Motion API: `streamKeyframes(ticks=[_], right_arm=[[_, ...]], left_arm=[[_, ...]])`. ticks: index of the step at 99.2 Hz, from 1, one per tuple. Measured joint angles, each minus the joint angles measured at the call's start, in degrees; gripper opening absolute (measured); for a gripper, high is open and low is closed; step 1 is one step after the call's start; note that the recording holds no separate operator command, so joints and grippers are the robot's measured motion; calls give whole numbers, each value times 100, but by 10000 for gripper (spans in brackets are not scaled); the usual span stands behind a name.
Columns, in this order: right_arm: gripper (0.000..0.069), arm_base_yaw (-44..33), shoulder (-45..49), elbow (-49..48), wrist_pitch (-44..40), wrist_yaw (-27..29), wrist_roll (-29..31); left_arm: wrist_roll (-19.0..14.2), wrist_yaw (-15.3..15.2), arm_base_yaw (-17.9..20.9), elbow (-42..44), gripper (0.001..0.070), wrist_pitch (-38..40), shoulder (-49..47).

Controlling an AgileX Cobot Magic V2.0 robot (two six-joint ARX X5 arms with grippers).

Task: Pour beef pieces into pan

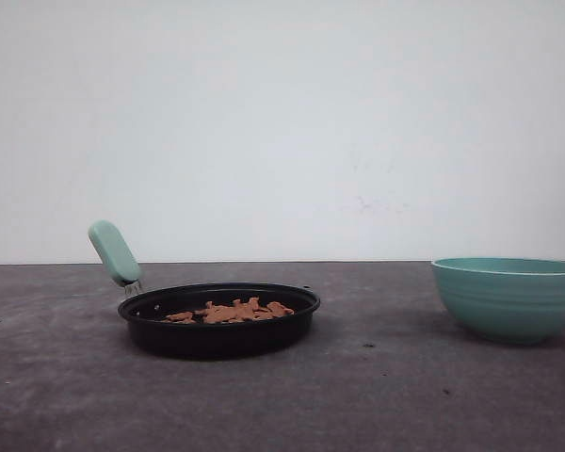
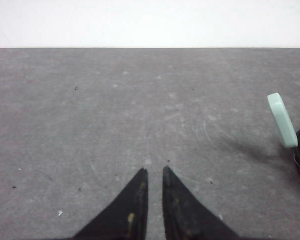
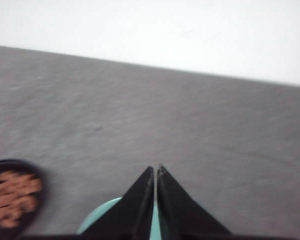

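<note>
Grey table (image 1: pixel 377 395), beef pieces (image 1: pixel 231 311) inside pan (image 1: pixel 218 331), seemingly heaped.

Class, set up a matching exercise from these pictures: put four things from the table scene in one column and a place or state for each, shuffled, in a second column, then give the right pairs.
1. beef pieces
2. pan
3. teal bowl
4. left gripper

A. right side of the table
B. nearly shut, holding nothing
C. heaped in the pan
D. left of the bowl, handle angled upward

Pairs: 1-C, 2-D, 3-A, 4-B
</note>
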Motion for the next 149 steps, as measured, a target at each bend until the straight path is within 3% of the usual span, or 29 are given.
streamKeyframes(ticks=[17,33,53,72,95,149], right_arm=[[6,-793,-699,-363,258,153,-337],[7,-1432,-1440,-1425,1058,164,-391],[6,-1598,-2544,-2881,1504,125,-380],[6,-1598,-3152,-3694,1558,122,-367],[7,-1598,-3528,-4266,1685,122,-369],[6,-1316,-3565,-4271,1626,122,-431]], left_arm=[[2,0,0,0,25,0,0],[0,0,0,0,25,0,-2],[0,0,0,0,25,-2,0],[0,0,0,0,25,-2,0],[0,0,0,0,25,-2,0],[0,0,0,0,25,-2,0]])
